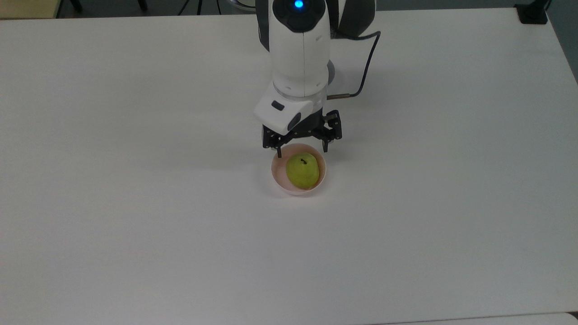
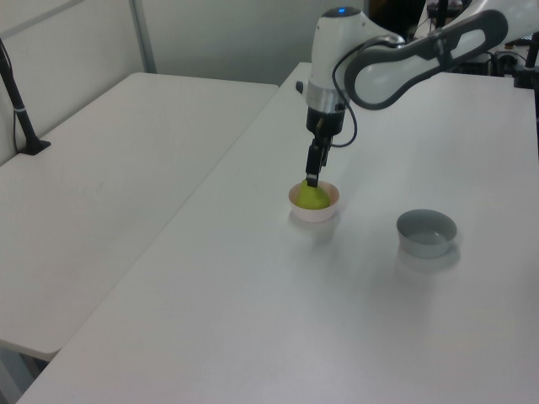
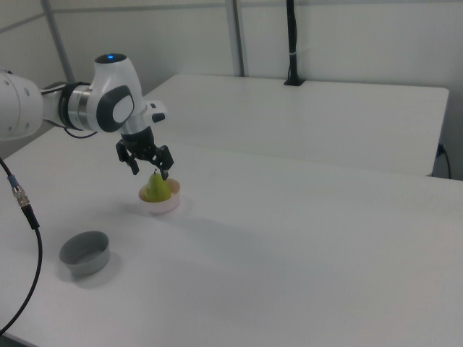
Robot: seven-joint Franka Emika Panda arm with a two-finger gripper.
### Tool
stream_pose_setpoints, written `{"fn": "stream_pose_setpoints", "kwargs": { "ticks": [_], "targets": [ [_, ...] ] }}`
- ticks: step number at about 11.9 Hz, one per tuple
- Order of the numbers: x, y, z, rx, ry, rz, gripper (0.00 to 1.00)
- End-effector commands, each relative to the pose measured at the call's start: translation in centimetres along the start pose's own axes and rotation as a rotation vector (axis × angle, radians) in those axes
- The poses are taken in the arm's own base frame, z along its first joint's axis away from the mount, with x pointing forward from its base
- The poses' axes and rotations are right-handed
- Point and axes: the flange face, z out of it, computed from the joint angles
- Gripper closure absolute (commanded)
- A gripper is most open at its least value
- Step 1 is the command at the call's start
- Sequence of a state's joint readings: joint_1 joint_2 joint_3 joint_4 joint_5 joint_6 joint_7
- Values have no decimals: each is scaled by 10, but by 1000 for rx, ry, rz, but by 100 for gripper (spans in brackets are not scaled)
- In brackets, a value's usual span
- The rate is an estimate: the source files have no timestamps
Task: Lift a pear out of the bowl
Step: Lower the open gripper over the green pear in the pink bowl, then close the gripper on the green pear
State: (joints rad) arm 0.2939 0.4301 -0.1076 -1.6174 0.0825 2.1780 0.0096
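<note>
A yellow-green pear [image 1: 302, 171] with a short dark stem stands upright in a small pale pink bowl [image 1: 276, 174] near the middle of the white table. My gripper [image 1: 302, 152] hangs open just above the bowl's far rim, its two black fingers spread about as wide as the bowl and holding nothing. In the left view the gripper [image 2: 312, 179] points straight down over the pear [image 2: 313, 199] and bowl [image 2: 316, 214]. In the right view the open gripper [image 3: 150, 172] hangs around the top of the pear [image 3: 158, 189], above the bowl [image 3: 165, 205].
A grey bowl [image 2: 427, 232] stands empty to the left view's right of the pink bowl, and at the lower left in the right view [image 3: 85, 252]. A black cable [image 1: 365, 67] trails from the arm. A second white table [image 2: 109, 168] adjoins, with a black post [image 2: 17, 101].
</note>
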Motion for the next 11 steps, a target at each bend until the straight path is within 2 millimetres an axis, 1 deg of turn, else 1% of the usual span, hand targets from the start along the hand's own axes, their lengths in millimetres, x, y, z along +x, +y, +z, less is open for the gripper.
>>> {"fn": "stream_pose_setpoints", "kwargs": {
  "ticks": [1,5,6,7,8,9,11],
  "targets": [
    [0,-3,20,-23,-7,-3,0],
    [1,-7,43,-44,-2,-25,0],
    [2,-8,47,-53,0,-34,2],
    [2,-14,47,-49,5,-45,6],
    [2,-15,48,-47,3,-46,19],
    [2,-14,48,-47,3,-44,36],
    [2,-11,47,-43,5,-36,77]
  ]
}}
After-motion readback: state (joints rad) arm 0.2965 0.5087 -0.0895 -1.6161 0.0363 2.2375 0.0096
